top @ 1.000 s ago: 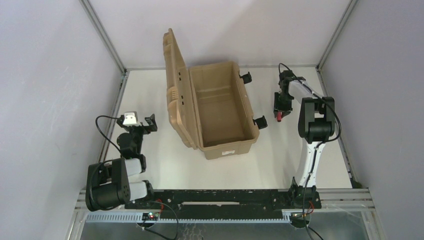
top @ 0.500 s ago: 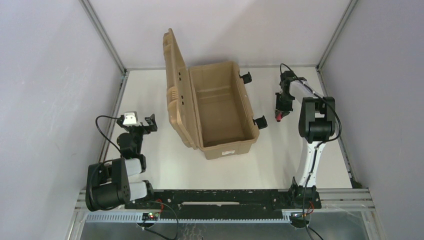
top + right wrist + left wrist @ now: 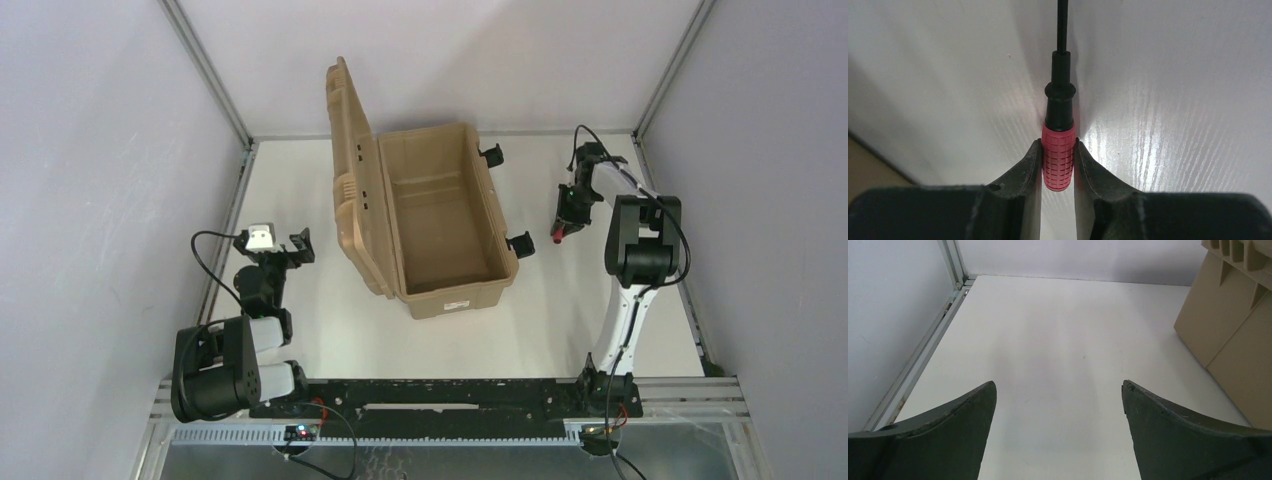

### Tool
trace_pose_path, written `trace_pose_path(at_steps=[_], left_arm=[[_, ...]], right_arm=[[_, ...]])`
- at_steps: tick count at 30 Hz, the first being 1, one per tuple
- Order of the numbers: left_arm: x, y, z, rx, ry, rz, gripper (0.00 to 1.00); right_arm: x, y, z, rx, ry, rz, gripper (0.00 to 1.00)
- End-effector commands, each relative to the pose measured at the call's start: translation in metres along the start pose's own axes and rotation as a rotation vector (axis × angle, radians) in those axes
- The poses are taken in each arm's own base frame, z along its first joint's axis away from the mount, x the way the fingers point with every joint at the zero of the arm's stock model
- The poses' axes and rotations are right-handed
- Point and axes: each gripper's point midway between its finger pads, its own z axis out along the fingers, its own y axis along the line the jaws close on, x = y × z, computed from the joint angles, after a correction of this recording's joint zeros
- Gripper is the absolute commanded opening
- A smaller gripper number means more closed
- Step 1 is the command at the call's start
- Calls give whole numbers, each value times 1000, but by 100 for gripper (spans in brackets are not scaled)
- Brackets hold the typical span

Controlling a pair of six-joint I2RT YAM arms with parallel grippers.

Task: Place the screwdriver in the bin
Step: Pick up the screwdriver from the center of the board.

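Observation:
The screwdriver, with a red gridded handle and a thin black shaft, is held by its handle in my right gripper, which is shut on it. The shaft points away from the wrist, low over the white table. In the top view the right gripper and the red handle are to the right of the bin. The bin is a tan case standing open with its ribbed lid raised on the left. My left gripper is open and empty, left of the bin; it also shows in the left wrist view.
Black latches stick out from the bin's right side, towards the right gripper. Metal frame rails and grey walls bound the table on the left, back and right. The bin's tan wall shows at the right of the left wrist view.
My right arm has shifted slightly right and back with the screwdriver still in its gripper. The left arm and the bin have not moved.

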Motion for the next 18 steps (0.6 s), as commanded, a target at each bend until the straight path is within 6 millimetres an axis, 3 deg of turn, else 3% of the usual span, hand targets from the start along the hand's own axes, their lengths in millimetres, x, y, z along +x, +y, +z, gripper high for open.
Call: trace_pose_path(at_steps=[1,8,18], left_arm=[[-5,-1,-2,3,-27,-5,100],[-5,-1,-2,5,-28,-5,100],[-5,-1,-2,4,-28,-5,100]], right_arm=[[-15,23,-39,-150,-86,11,2],[-23,51,-62,-351,-111,17,2],[-45,97,-120,-622,-158,2,2]])
